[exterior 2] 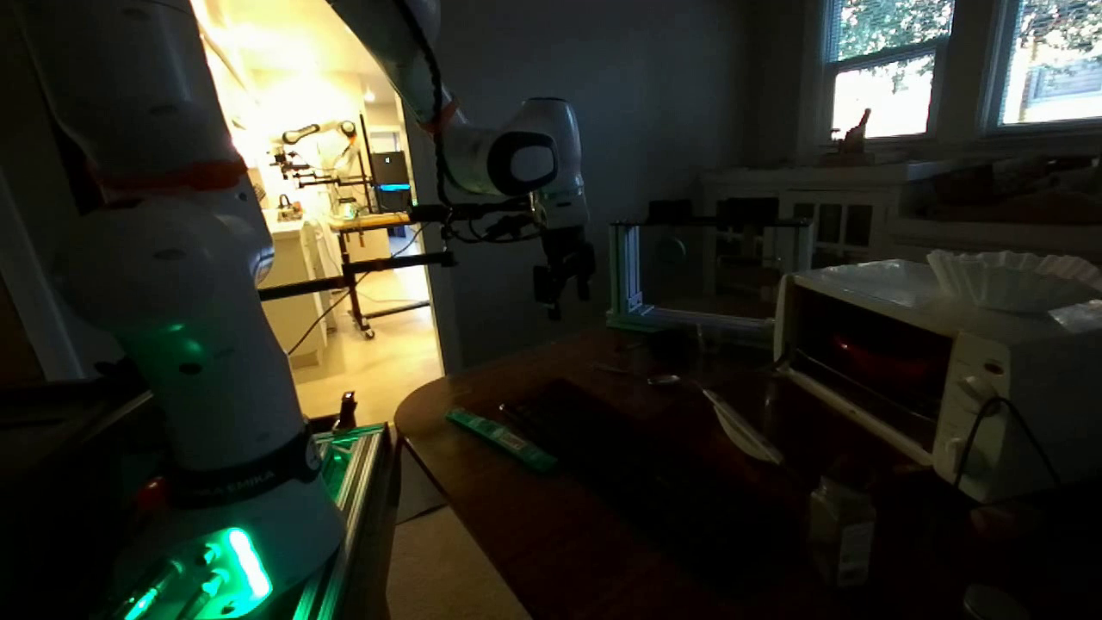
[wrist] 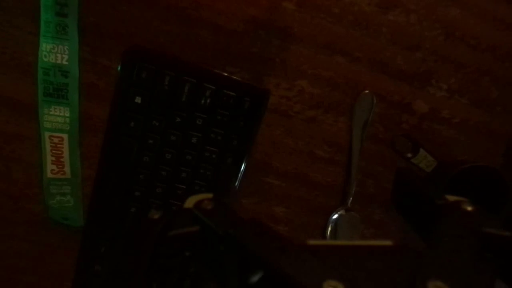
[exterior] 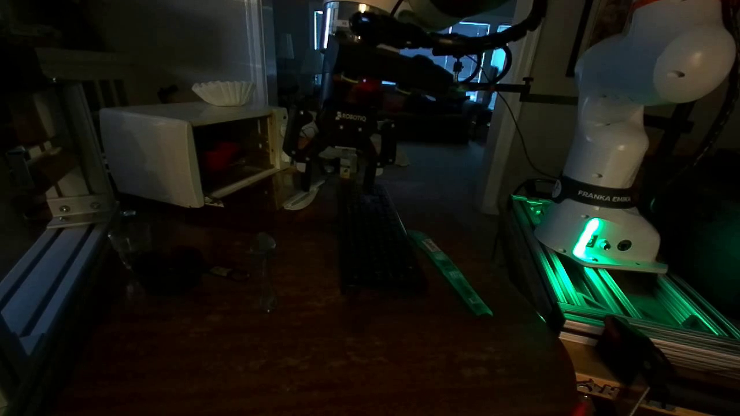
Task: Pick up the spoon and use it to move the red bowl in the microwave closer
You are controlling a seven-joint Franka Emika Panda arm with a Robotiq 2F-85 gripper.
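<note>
I've got the fingers (exterior: 307,173) parted, hanging well above the table (exterior: 347,352). In my wrist view the spoon (wrist: 357,148) lies on the table below them, showing in the span between the two, scoop end nearer them and handle pointing away. The red bowl (exterior: 220,156) sits dimly inside the microwave (exterior: 151,153), well apart from the fingers.

The arm (exterior: 613,127) rises from its base (exterior: 604,234), reaches outward and bends at the wrist (exterior 2: 561,164); the claw (exterior: 338,184) points down, its fingers (exterior: 371,169) spread apart.
</note>
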